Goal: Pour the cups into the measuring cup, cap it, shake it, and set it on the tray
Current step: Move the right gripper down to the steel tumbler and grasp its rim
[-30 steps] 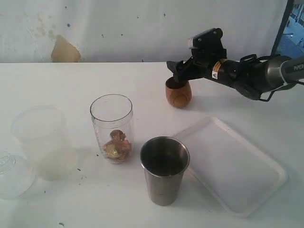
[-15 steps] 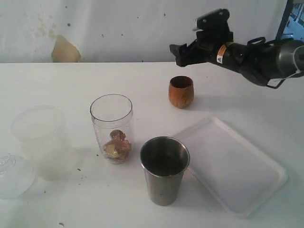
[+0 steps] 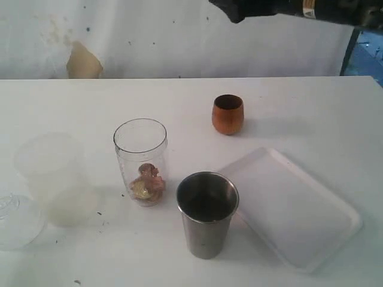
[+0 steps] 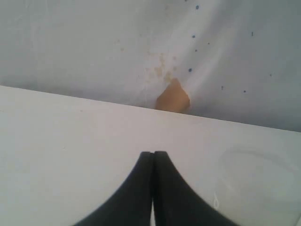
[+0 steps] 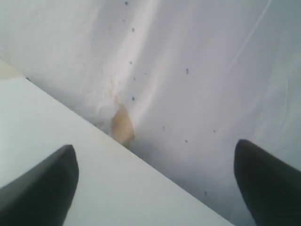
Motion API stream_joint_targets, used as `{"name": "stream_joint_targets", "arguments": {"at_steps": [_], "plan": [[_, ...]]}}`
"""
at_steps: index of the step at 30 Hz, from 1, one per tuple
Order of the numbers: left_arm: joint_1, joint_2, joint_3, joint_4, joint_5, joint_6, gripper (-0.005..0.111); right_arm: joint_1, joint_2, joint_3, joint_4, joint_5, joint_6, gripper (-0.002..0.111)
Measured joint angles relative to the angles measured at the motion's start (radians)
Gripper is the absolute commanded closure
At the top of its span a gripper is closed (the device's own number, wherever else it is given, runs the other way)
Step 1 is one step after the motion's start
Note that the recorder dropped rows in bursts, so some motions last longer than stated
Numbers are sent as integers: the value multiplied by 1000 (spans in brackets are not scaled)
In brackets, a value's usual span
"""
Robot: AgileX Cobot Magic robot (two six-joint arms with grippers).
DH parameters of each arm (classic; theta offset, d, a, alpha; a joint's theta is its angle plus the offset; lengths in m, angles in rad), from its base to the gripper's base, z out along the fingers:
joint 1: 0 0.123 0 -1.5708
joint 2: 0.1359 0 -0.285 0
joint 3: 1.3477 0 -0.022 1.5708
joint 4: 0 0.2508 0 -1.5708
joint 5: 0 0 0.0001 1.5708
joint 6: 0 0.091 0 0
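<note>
The clear measuring cup [image 3: 141, 160] stands left of centre with brown and gold pieces at its bottom. In front of it stands the steel tumbler [image 3: 207, 213]. The brown wooden cup [image 3: 227, 114] stands upright farther back. The white tray [image 3: 293, 206] lies at the right. The clear domed cap [image 3: 15, 220] rests at the left edge. My right gripper [image 3: 230, 11] is high above the wooden cup at the frame's top, open and empty, fingers [image 5: 44, 181] far apart. My left gripper [image 4: 153, 155] is shut and empty, out of the exterior view.
A wide frosted plastic cup [image 3: 55, 178] stands at the left beside the cap; its rim [image 4: 256, 162] shows faintly in the left wrist view. A white backdrop with a tan patch [image 3: 82, 63] hangs behind the table.
My right gripper has let go of the wooden cup, which now stands on the table, and has risen up toward the top of the exterior view.
</note>
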Motion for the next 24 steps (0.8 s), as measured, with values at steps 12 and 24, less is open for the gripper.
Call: {"name": "stream_joint_targets", "arguments": {"at_steps": [12, 24], "plan": [[-8, 0, 0, 2, 0, 14, 107, 46, 162, 1028, 283, -607, -924, 15], [-8, 0, 0, 2, 0, 14, 107, 95, 187, 965, 306, -607, -905, 15]]}}
